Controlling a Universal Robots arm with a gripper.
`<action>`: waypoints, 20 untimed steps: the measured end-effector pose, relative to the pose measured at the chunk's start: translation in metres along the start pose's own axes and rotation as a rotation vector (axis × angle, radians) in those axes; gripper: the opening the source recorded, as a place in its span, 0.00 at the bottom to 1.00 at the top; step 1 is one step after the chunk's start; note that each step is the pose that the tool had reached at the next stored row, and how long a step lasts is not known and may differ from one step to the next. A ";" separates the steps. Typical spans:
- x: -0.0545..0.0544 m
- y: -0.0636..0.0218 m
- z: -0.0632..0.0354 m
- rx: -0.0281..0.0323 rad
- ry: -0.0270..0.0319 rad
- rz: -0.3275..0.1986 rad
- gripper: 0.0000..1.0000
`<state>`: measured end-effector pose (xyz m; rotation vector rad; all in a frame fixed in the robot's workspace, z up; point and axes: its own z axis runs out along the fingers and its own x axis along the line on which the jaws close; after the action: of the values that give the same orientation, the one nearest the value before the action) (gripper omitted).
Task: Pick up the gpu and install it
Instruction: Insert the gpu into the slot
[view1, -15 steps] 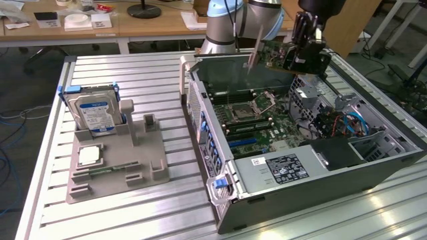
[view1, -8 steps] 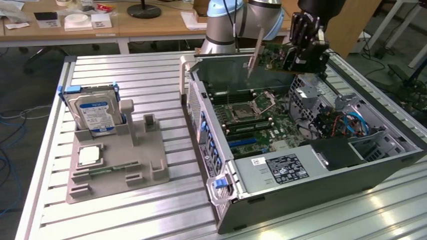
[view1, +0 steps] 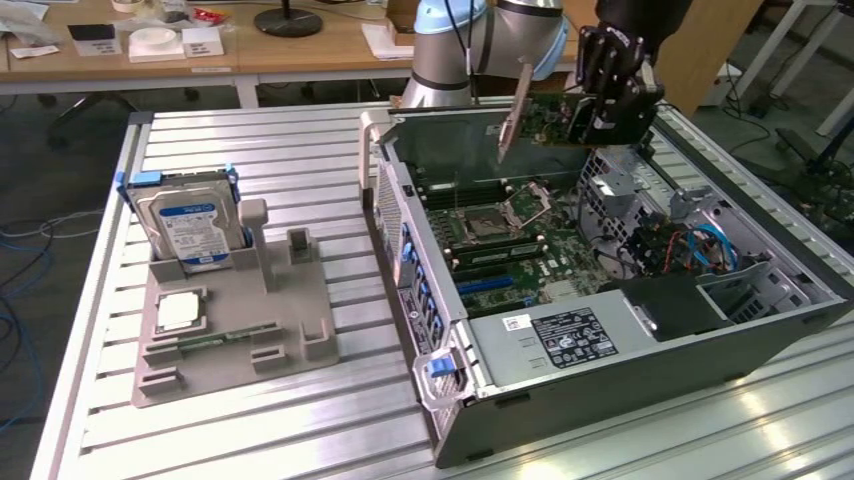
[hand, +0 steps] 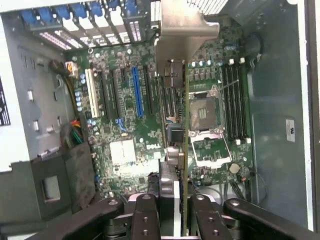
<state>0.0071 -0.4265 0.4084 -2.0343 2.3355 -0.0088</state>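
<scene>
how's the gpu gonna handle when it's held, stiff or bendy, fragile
Likely stiff: the gpu juts flat from the end effector with no sag. Probably light, being a thin board. Likely fragile: bare components show, and its metal bracket might catch on the case.

A ribbed aluminium worktop (view1: 240, 430) spans the foreground, and its pale slats catch bright reflections at the exterior view's right. Behind it stand wooden desks (view1: 294, 55) carrying white boxes (view1: 154, 42) and a round black stand base (view1: 288, 20). Grey floor (view1: 40, 180) lies at the exterior view's left, with blue cables (view1: 14, 330) trailing across it.
</scene>
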 end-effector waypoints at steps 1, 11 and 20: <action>0.000 0.0001 0.0003 0.0052 -0.0010 -0.005 0.28; 0.002 0.0027 0.0136 0.0089 -0.0075 -0.077 0.28; 0.002 0.0048 0.0212 -0.0076 -0.0050 -0.078 0.28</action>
<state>0.0029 -0.4274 0.3869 -2.1249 2.2554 0.0025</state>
